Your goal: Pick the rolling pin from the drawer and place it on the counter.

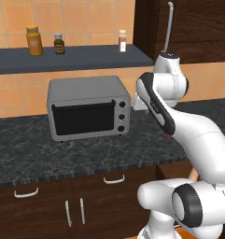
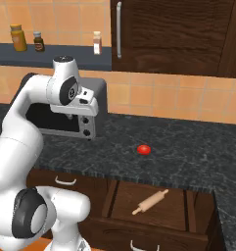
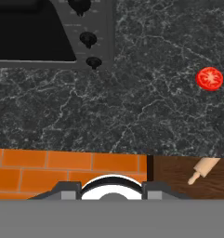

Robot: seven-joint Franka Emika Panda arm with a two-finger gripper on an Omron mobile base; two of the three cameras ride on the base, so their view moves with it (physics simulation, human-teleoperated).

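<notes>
Slim pale tan wooden rolling pin (image 2: 150,201) lies diagonally in open brown drawer (image 2: 149,208), lower right of right base view. Gripper (image 2: 70,116) hangs above dark veined stone bench (image 2: 188,157); jaw spread cannot be told. Risk: descent clips the bench edge, or a pinch on the round rod rolls it away.

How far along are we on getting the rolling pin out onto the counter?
Done: the drawer stands open. In hand: nothing; the arm is up over the counter by the toaster oven. Left: the rolling pin lies in the drawer, to be grasped, lifted and set down, perhaps near the tomato.
</notes>
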